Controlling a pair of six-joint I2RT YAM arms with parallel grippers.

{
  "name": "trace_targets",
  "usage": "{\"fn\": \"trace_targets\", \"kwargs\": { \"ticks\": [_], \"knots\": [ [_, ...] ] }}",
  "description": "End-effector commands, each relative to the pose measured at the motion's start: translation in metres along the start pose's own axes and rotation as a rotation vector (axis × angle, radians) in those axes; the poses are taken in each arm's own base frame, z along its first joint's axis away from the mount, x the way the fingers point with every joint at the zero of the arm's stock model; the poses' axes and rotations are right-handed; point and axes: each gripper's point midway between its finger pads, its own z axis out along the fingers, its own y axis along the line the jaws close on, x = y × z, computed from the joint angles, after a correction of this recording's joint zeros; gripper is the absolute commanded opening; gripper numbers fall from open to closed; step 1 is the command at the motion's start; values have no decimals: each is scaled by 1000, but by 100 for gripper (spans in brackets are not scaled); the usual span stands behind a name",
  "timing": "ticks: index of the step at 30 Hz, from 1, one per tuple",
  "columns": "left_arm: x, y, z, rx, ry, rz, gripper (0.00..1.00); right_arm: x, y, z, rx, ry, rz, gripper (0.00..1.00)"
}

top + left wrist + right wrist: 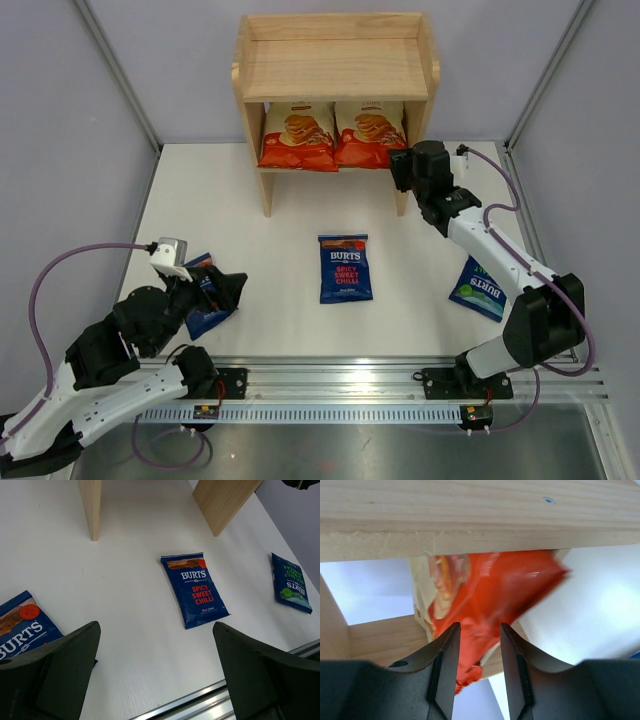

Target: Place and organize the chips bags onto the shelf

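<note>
A light wooden two-tier shelf [335, 68] holds two cream-and-red-orange Cassava Chips bags [297, 135] upright and side by side on its lower tier. The right gripper [480, 635] is at the right-hand bag [490, 590], whose lower edge lies between its narrowly parted jaws; I cannot tell whether they pinch it. In front of the shelf lies a dark blue red-lettered Burts bag [345, 268]. A green-labelled one [482, 290] lies front-right. The left gripper [215, 290], jaws spread wide, hovers over another red-labelled one [22, 625] front-left.

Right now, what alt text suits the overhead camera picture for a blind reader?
A wooden shelf holds the left orange bag and right orange bag upright on its lower tier, with the right gripper beside them. On the table lie the middle blue bag, the right blue bag, and the left blue bag by the open left gripper.
</note>
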Motion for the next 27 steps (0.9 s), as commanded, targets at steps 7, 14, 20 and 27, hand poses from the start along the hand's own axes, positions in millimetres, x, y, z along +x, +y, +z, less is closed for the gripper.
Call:
{"fn": "trace_targets", "kwargs": {
  "ticks": [7,14,20,27],
  "knots": [
    [-2,-1,4,-10,-9,0,99,-11,25,15,-73,-44,53,45],
    [16,-24,27,8,110,13,99,-7,69,-29,-266,45,-128,59],
    [36,-70,62,110,168,-105,99,-4,47,-70,-277,107,-335,71],
    [84,-91,131,126,319,-183,99,11,-24,-139,-358,245,-586,99]
  ]
}}
